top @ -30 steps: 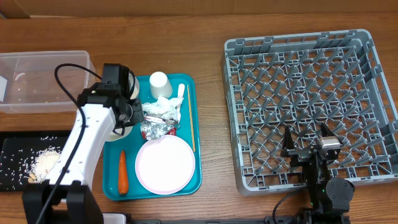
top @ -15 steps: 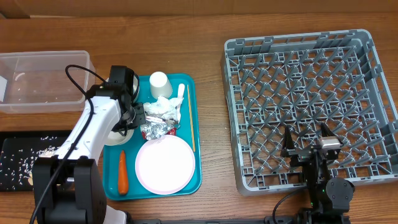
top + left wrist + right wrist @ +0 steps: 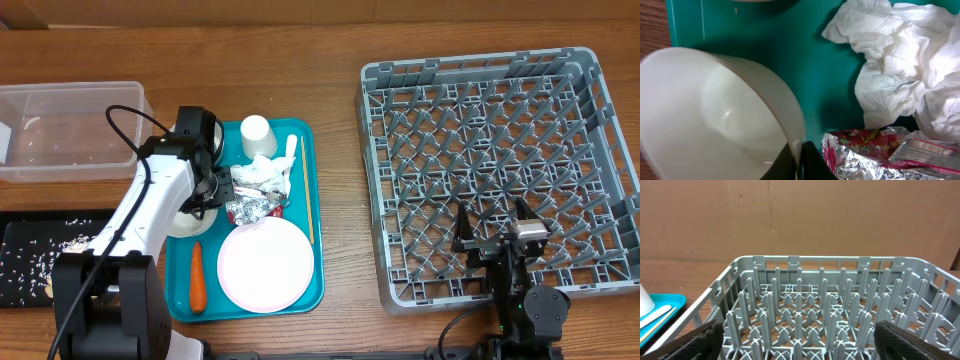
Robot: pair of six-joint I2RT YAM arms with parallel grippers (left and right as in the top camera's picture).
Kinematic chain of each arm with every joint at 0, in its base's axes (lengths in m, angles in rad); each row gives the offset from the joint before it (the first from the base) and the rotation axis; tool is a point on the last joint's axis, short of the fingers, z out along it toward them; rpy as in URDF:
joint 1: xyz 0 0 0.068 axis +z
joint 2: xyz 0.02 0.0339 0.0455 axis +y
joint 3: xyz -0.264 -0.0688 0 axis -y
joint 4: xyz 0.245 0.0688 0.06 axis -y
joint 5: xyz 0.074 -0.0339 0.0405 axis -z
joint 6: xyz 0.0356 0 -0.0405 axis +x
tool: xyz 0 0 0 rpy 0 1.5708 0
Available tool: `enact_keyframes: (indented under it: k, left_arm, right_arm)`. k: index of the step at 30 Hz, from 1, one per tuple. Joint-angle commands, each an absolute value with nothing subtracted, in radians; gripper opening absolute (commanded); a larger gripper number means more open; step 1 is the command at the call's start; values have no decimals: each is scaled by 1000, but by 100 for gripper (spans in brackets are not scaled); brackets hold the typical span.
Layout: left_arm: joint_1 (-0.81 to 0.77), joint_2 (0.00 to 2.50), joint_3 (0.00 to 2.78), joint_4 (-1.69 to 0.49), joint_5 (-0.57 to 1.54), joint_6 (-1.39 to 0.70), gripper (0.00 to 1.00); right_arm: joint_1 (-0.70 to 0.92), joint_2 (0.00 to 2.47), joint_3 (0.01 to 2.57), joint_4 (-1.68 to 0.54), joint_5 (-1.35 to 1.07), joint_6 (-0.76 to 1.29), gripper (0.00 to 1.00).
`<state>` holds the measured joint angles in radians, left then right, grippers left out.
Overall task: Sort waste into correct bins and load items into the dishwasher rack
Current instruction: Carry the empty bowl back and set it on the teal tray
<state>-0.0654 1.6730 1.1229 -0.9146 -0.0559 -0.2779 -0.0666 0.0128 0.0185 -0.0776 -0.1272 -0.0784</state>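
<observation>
The left claw [image 3: 799, 162] was pressed together on the rim of a white bowl [image 3: 715, 110], with one finger inside the wall and one outside. In the wrist view the bowl sat to the left of the claw, its hollow facing the camera, over the teal tray [image 3: 825, 65]. Whether it touched the tray could not be told. Just to the right of the claw lay the foil [image 3: 875, 155], silver with red print. Ahead of the foil and touching it was the crumpled napkin [image 3: 900, 65].

Seen from overhead, the cup [image 3: 257, 135] stood beyond the claw at the tray's far end. The utensil [image 3: 291, 150] lay past the napkin from the claw. The plate [image 3: 265, 265] was behind the claw on the tray's near half, just past the foil, with a carrot [image 3: 197, 277] beside it. A thin stick [image 3: 309, 200] ran along the tray's far side from the claw. The tub [image 3: 75, 88] and the black tray [image 3: 10, 235] sat on the surface [image 3: 340, 200] on the other side of the arm, well apart from the claw. Crumbs [image 3: 75, 240] were scattered in the black tray.

The right claw [image 3: 802, 342] was spread wide, its fingers at the two lower corners of its own view. It hovered over the near edge of the rack [image 3: 470, 68], and the rows of pegs stood ahead of it.
</observation>
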Motion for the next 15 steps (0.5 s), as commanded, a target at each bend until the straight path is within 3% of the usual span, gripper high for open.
enact_keyframes:
  k: [1, 6, 7, 9, 10, 15]
  left_arm:
    - [-69, 1677, 1121, -916, -17, -254, 9]
    - [-73, 1677, 1121, -923, 0, -250, 8]
    - [-73, 1677, 1121, -923, -2, -250, 10]
    - [-73, 1677, 1121, -923, -4, -250, 27]
    - [-73, 1677, 1121, -923, -8, -250, 30]
    - [-73, 1677, 1154, -961, -10, -250, 29]
  right_arm:
    - [-72, 3, 8, -72, -133, -79, 100]
    - [-72, 3, 8, -72, -133, -79, 100]
    - [-72, 3, 8, -72, -133, -79, 100]
    - [-72, 3, 8, -72, -133, -79, 100]
    - [-72, 3, 8, -72, -133, -79, 100]
    - [-72, 3, 8, -72, -133, -79, 100]
